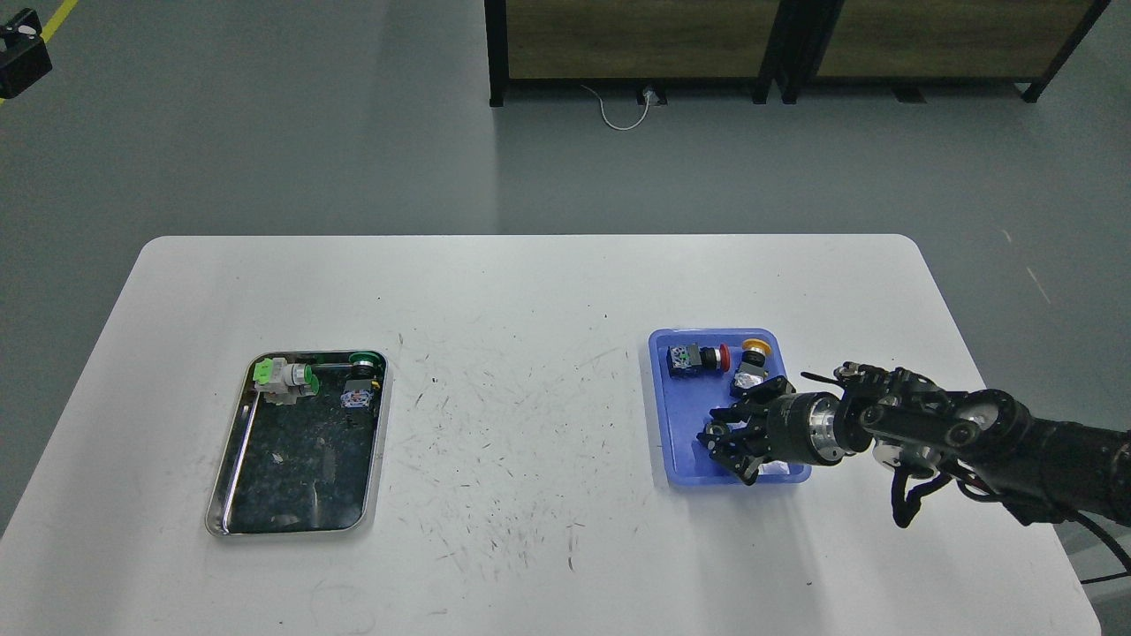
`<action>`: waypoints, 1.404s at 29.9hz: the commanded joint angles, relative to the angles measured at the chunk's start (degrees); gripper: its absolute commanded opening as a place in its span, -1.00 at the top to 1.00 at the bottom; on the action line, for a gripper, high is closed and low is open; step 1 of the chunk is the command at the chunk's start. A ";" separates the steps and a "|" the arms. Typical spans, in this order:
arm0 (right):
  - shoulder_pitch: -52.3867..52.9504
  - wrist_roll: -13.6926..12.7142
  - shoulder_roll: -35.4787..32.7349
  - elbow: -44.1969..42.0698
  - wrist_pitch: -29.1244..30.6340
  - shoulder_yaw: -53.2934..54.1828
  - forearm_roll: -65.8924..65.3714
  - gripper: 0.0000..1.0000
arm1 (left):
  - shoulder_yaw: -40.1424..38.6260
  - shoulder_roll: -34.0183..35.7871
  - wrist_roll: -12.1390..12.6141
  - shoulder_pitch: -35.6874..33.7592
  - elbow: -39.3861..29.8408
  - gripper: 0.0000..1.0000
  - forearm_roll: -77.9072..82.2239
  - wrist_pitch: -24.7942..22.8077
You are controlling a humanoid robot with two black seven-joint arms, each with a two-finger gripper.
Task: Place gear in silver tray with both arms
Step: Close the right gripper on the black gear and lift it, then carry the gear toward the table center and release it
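Silver tray [231, 459]: two green switches. Blue tray [661, 415]: red, yellow buttons; right arm [972, 433] jaws mostly closed.

Blue tray [659, 415] sits right under the right gripper [738, 433], resting on the white table [548, 283]. Out to the gripper's left, dark scuff marks [504, 424] scatter across the tabletop. Well beyond it, past the table's far edge, grey floor [265, 132], then dark-framed wooden cabinets [636, 40] with a white cable [618, 113] looping at their foot. Far off to its left, a black box [22, 57] beside a yellow line [57, 18].
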 commanded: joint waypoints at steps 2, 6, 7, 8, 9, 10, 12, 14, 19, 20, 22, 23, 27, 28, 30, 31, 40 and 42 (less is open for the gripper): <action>0.05 -0.03 -0.44 0.21 1.39 1.46 0.02 0.56 | 0.00 0.15 0.09 0.00 0.00 -0.97 0.00 0.00; 0.31 0.23 -2.37 0.73 2.27 3.57 0.02 0.58 | 0.00 0.41 0.09 0.08 0.00 -0.97 0.00 0.00; 0.57 0.32 -2.99 1.26 2.53 4.27 0.11 0.58 | 0.00 0.41 0.01 0.08 0.00 -0.97 -0.09 0.00; 0.84 0.32 -3.52 1.87 2.88 5.06 0.11 0.58 | 0.09 0.59 0.01 0.17 0.00 -0.97 -0.09 0.00; 0.93 0.32 -3.78 2.31 3.23 5.59 0.11 0.57 | 0.09 0.68 0.01 0.26 0.00 -0.97 -0.09 0.00; 1.19 0.32 -4.05 2.66 3.58 6.03 0.11 0.57 | 0.09 0.77 0.01 0.35 0.00 -0.97 -0.09 0.00; 1.89 0.41 -4.14 3.28 4.03 6.30 0.11 0.56 | 0.09 0.68 0.01 0.43 -0.09 -0.97 -0.09 0.00; 2.59 0.41 -3.61 3.46 4.03 6.30 0.19 0.56 | 0.09 0.68 0.01 0.52 -0.09 -0.97 -0.09 0.00; 5.05 0.58 -0.10 3.46 4.11 6.04 0.55 0.54 | 0.09 0.59 0.01 0.70 -0.09 -0.97 -0.09 0.00; 5.58 0.58 0.95 3.46 4.11 5.69 0.63 0.53 | 0.09 0.59 -0.08 0.79 -0.09 -0.97 -0.09 0.00; 6.63 0.58 4.11 3.37 4.20 4.81 0.90 0.52 | 0.09 0.50 -0.17 0.96 0.00 -0.97 0.00 0.00; 6.99 0.58 5.78 3.20 4.20 4.20 0.90 0.52 | 0.17 0.50 -0.17 1.05 0.00 -0.97 0.00 0.09; 9.10 0.76 14.21 0.57 4.11 0.33 1.07 0.52 | 0.09 -0.11 -0.17 1.67 0.00 -0.97 0.00 0.79; 9.27 0.76 16.50 -0.40 4.11 -0.28 1.16 0.52 | 0.17 -0.20 -0.17 1.67 0.00 -0.97 -0.09 0.97; 9.54 0.76 20.72 -2.33 4.11 -1.16 1.60 0.52 | 0.17 -0.37 -0.08 1.67 0.00 -0.97 -0.09 1.06; 9.63 0.76 22.74 -3.30 4.11 -1.78 1.95 0.52 | 0.17 -0.38 -0.08 1.67 -0.09 -0.97 -0.09 1.14; 9.89 0.85 28.82 -8.32 4.11 -4.59 2.13 0.46 | 0.17 0.15 0.01 1.67 -0.35 -0.97 -0.09 1.41; 9.89 1.37 28.82 -9.28 4.11 -4.68 1.52 0.33 | 0.17 0.41 0.01 1.67 -0.36 -0.97 -0.09 1.41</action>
